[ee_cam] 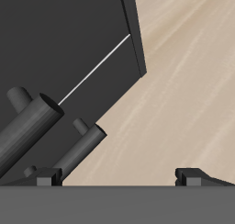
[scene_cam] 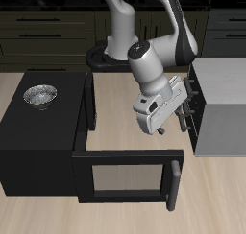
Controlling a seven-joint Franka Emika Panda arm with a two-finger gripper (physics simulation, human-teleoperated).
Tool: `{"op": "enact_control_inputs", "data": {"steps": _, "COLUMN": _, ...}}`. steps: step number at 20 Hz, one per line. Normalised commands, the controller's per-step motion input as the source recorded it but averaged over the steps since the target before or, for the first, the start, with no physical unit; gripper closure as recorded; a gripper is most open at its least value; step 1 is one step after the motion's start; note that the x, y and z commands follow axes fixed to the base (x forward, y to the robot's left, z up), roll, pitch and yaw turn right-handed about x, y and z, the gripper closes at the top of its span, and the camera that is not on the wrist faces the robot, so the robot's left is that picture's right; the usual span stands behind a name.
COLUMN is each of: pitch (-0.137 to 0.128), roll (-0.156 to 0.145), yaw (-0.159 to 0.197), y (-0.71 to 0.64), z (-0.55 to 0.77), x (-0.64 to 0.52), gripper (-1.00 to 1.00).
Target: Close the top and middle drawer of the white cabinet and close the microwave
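Note:
The black microwave [scene_cam: 38, 132] stands with its windowed door [scene_cam: 125, 175] swung wide open toward the table's front, handle [scene_cam: 177, 185] at the free end. The white cabinet [scene_cam: 226, 104] sits across a gap from it, its handle face [scene_cam: 195, 108] in shadow. My gripper [scene_cam: 165, 123] hangs tilted just in front of that face, open and holding nothing. In the wrist view the shaded drawer fronts [ee_cam: 64, 35] show a thin seam and two dark bar handles [ee_cam: 37, 122] close to my open gripper [ee_cam: 119, 177]. How far the drawers stick out I cannot tell.
A metal bowl [scene_cam: 40, 96] rests on top of the microwave. Dark kitchen cabinets [scene_cam: 48, 32] run along the back. The open door spans the wooden table [scene_cam: 207, 199] between the microwave and the cabinet's front corner.

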Motion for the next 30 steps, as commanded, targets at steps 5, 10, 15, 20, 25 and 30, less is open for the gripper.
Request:
{"op": "enact_control_inputs", "data": {"steps": 5, "pitch": -0.022, "roll": 0.018, "yaw": 0.007, "y": 0.09, "z": 0.1, "x": -0.05, "gripper": -1.0}}
{"op": "enact_control_inputs", "data": {"steps": 10, "pitch": -0.012, "roll": 0.006, "yaw": -0.023, "y": -0.02, "z": 0.06, "x": 0.01, "gripper": -1.0}}
{"op": "enact_control_inputs", "data": {"steps": 15, "pitch": 0.004, "roll": -0.014, "yaw": -0.017, "y": -0.07, "z": 0.02, "x": 0.05, "gripper": -1.0}}
{"op": "enact_control_inputs", "data": {"steps": 20, "pitch": 0.026, "roll": -0.057, "yaw": -0.03, "y": -0.35, "z": 0.16, "x": 0.14, "gripper": -1.0}}
{"op": "enact_control_inputs", "data": {"steps": 25, "pitch": 0.035, "roll": -0.072, "yaw": -0.141, "y": -0.44, "z": 0.38, "x": 0.16, "gripper": -1.0}}
{"op": "enact_control_inputs", "data": {"steps": 30, "pitch": 0.012, "roll": -0.081, "yaw": -0.135, "y": -0.43, "z": 0.44, "x": 0.16, "gripper": -1.0}}
